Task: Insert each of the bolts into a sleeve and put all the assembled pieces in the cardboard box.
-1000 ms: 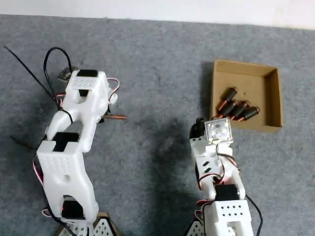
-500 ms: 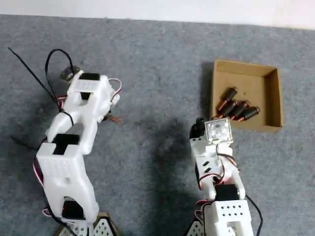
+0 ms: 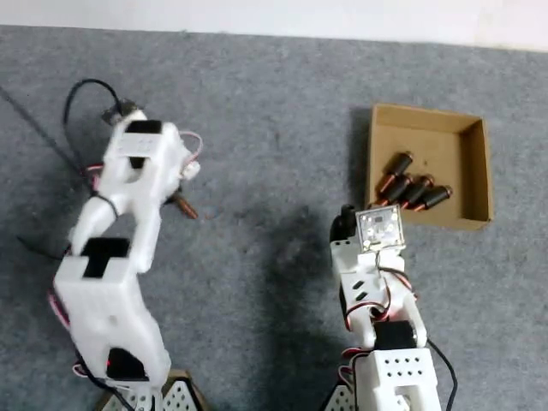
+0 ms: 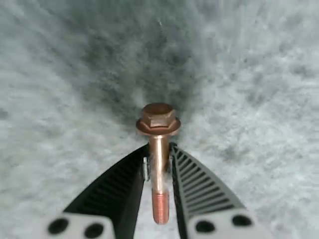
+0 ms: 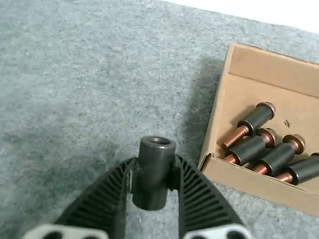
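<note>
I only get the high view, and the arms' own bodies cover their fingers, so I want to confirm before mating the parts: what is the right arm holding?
Observer: The right gripper is shut on a black sleeve, clamped by its sides. The sleeve's open end sticks out past the fingers.
Operator: And the left one?
Observer: The left gripper is shut on a copper bolt, held by the shank. The hex head lies out beyond the fingers, and the threaded end points back toward the wrist.
</note>
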Available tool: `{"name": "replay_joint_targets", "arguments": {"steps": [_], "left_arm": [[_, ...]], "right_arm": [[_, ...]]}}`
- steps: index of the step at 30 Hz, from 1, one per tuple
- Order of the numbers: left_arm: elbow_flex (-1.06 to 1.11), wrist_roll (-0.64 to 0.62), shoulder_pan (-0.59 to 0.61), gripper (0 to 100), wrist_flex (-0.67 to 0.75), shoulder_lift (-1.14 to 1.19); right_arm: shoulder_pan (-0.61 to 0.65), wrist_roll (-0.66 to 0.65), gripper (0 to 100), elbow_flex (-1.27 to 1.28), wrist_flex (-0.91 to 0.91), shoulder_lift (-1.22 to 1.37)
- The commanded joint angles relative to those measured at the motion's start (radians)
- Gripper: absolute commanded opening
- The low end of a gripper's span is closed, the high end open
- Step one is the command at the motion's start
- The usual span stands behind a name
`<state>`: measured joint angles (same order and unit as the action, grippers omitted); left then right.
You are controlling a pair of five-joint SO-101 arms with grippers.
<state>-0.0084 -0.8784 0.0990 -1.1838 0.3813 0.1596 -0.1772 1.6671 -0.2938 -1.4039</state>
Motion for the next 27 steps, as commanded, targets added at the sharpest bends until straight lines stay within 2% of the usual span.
{"name": "replay_joint_targets", "arguments": {"steps": [1, 8, 13, 18, 25, 27], "left_arm": [[-0.045, 0.086, 0.019, 0, -0.118, -0.285], [-0.042, 0.14, 0.022, 0, -0.311, -0.576], [0.091, 0.183, 0.022, 0, -0.373, -0.774], [0.349, 0.221, 0.024, 0, -0.319, -1.047], [0.742, 0.224, 0.019, 0, -0.12, -1.484], [0.846, 0.27, 0.016, 0, -0.066, -1.6]], "right_arm": [[-0.004, -0.008, 0.9, -0.002, 0.025, -0.018], [-0.004, -0.008, 0.9, -0.002, 0.025, -0.018], [-0.004, -0.008, 0.9, -0.002, 0.025, -0.018], [-0.004, -0.008, 0.9, -0.002, 0.025, -0.019], [-0.004, -0.008, 0.9, -0.002, 0.025, -0.019], [-0.004, -0.008, 0.9, -0.002, 0.025, -0.019]]}}
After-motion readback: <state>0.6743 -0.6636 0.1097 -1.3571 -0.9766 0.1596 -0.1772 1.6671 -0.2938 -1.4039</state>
